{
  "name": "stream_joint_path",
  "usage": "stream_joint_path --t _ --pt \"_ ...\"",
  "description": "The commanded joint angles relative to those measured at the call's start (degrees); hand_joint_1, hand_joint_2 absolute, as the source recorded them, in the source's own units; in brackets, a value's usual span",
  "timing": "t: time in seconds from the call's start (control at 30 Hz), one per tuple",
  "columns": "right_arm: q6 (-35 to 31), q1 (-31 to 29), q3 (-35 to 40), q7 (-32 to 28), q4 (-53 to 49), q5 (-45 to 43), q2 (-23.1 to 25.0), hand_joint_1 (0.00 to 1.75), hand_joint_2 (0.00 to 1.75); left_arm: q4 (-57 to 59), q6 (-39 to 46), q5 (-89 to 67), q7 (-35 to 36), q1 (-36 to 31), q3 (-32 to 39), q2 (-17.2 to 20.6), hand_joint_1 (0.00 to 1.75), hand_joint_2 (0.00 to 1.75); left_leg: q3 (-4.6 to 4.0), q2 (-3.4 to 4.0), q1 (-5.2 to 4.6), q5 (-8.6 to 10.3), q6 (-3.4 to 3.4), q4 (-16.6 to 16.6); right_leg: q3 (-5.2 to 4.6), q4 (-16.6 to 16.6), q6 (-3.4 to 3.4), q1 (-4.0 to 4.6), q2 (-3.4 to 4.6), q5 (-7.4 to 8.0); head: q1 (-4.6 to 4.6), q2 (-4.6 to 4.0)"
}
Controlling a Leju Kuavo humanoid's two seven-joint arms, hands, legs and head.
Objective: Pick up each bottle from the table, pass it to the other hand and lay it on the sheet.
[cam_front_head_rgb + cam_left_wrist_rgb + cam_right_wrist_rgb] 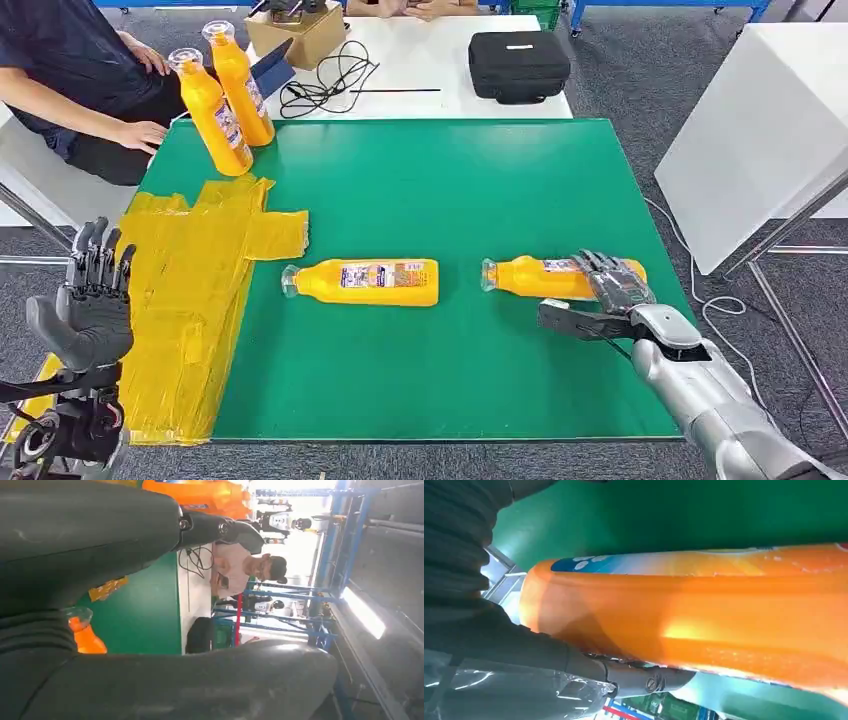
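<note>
Nothing lies on the crinkled yellow sheet (195, 300) at the left edge of the green table (450, 190) so far, so by my reading the job is barely started. Four orange plastic juice bottles with clear caps are in play. Two lie on their sides on the green: the nearer right-hand bottle (545, 277), cap pointing left, and the middle bottle (365, 282), just off the sheet's right edge. Two more stand upright at the far left corner, the front standing bottle (213, 115) and the back standing bottle (241, 85), close together.

The right hand (605, 295) is over the base end of the right-hand bottle, fingers draped across the top, thumb low on the near side. The right wrist view shows the orange body (704, 625) pressed close against the hand, yet the bottle looks flat on the table, so whether the grip is closed I cannot tell. The left hand (92, 305) waits off the table's left edge, fingers up and apart, holding nothing.

Ahead, as I judge it: lift, pass across, lay down, four times over.

Around it: a person in dark clothes (70, 70) sits at the far left with a hand near the standing bottles. Beyond the green lie a cardboard box (300, 35), a tangle of black cable (325, 80) and a black case (518, 65). The middle bottle lies on the route to the handover.
</note>
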Motion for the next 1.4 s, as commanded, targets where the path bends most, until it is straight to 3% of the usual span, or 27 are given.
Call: stream_joint_path --t 0.03,0.3,0.67,0.77,0.97,1.13,1.23,1.4 --pt "2.37 -2.37 2.17 -0.70 6.98 1.30 1.59 0.00 1.75 -0.15 0.49 0.32 0.28 -0.53 0.87 -0.24 0.00 0.00 0.08 -0.01 0.02 -0.02 -0.02 -0.04 0.13 -0.07 0.09 0.02 -0.09 -0.01 0.00 0.00" --pt "-0.32 -6.73 5.62 0.42 9.20 4.91 3.90 0.00 1.75 -5.28 0.85 1.25 -0.54 7.22 6.77 -0.71 0.00 0.00 0.14 0.22 0.01 -0.09 -0.03 -0.04 0.14 -0.05 0.07 0.01 0.12 -0.02 -0.02 0.00" --pt "-2.57 -7.07 3.78 0.53 4.95 3.00 4.98 0.00 1.75 -8.90 -0.09 1.23 -0.12 9.88 10.41 -2.92 0.00 0.00 0.00 0.31 0.01 -0.09 -0.01 0.00 -0.03 0.02 0.08 0.01 0.22 0.00 0.00 0.00" --pt "-1.22 -5.89 2.70 -0.23 1.63 1.14 2.99 0.00 1.75 -6.52 -1.19 1.23 0.76 7.01 9.74 -1.73 0.00 0.00 0.00 0.35 0.01 -0.14 -0.02 0.01 -0.02 0.04 0.11 0.02 0.26 -0.03 0.00 0.00" --pt "1.26 -5.22 4.16 -0.28 0.20 -0.22 -2.68 0.00 1.75 4.03 -1.50 2.10 1.94 -4.53 3.58 1.21 0.00 0.00 -0.13 -0.54 0.02 0.04 -0.02 -0.02 -0.02 -0.05 0.13 0.01 -0.60 -0.09 0.00 0.00" --pt "1.53 -5.34 4.38 -0.32 0.65 -0.41 -2.80 0.00 1.75 4.13 -1.30 2.13 2.04 -5.06 2.82 1.18 0.00 0.00 -0.18 -0.32 -0.04 0.02 0.02 -0.04 -0.11 -0.01 0.09 -0.05 -0.28 -0.03 -0.02 0.00" --pt "1.71 -4.65 5.05 1.07 1.71 0.42 -5.08 0.00 1.75 6.37 -0.89 1.55 3.04 -9.24 0.28 -0.03 0.00 0.00 -0.19 -0.21 -0.06 0.02 0.01 -0.04 -0.12 -0.02 0.10 -0.04 -0.27 -0.03 -0.02 0.00" --pt "2.38 -1.75 4.44 1.07 1.66 -0.22 -8.83 0.00 1.75 9.97 -0.29 1.08 3.35 -13.18 -2.08 0.46 0.00 0.00 -0.20 -0.72 -0.04 0.05 0.02 0.00 -0.02 -0.09 0.14 -0.08 -0.72 -0.08 -0.02 0.00"
